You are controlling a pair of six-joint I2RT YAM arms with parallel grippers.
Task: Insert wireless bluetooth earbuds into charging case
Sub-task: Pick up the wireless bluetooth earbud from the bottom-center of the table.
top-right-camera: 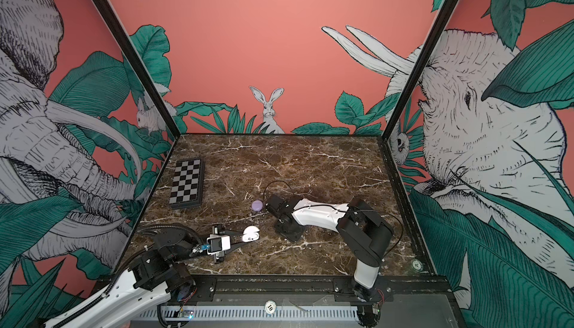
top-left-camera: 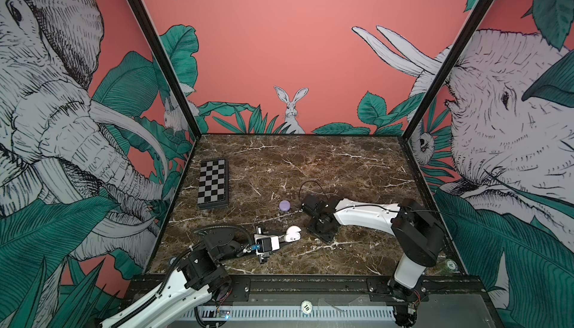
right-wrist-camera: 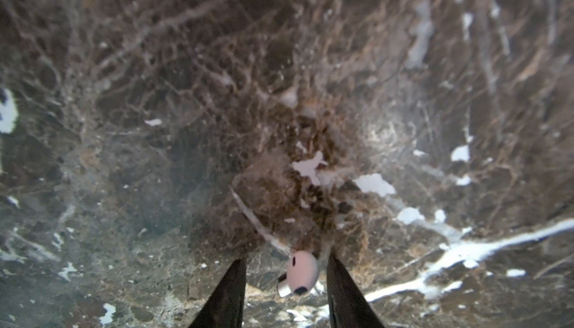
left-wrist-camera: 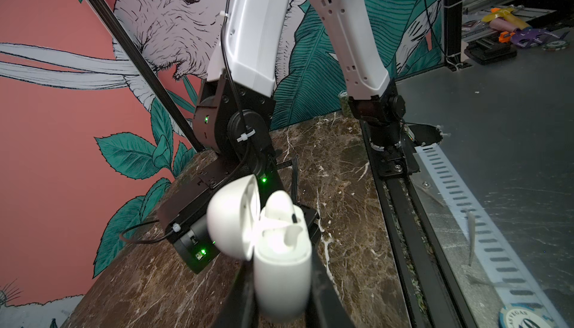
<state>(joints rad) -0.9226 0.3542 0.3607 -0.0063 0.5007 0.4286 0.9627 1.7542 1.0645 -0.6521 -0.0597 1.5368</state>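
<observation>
My left gripper is shut on the white charging case, gripping its lower body, with the lid swung open. A white earbud stands in the case. In both top views the case is well above the front middle of the table. My right gripper points straight down at the marble just right of the case. Its jaws are open around a pale earbud lying on the table, closer to one finger and apart from the other. A closed lilac case sits further back.
A folded chessboard lies at the back left of the table. Poker chips rest on the front rail and near the right wall. The two arms are close together at the front middle.
</observation>
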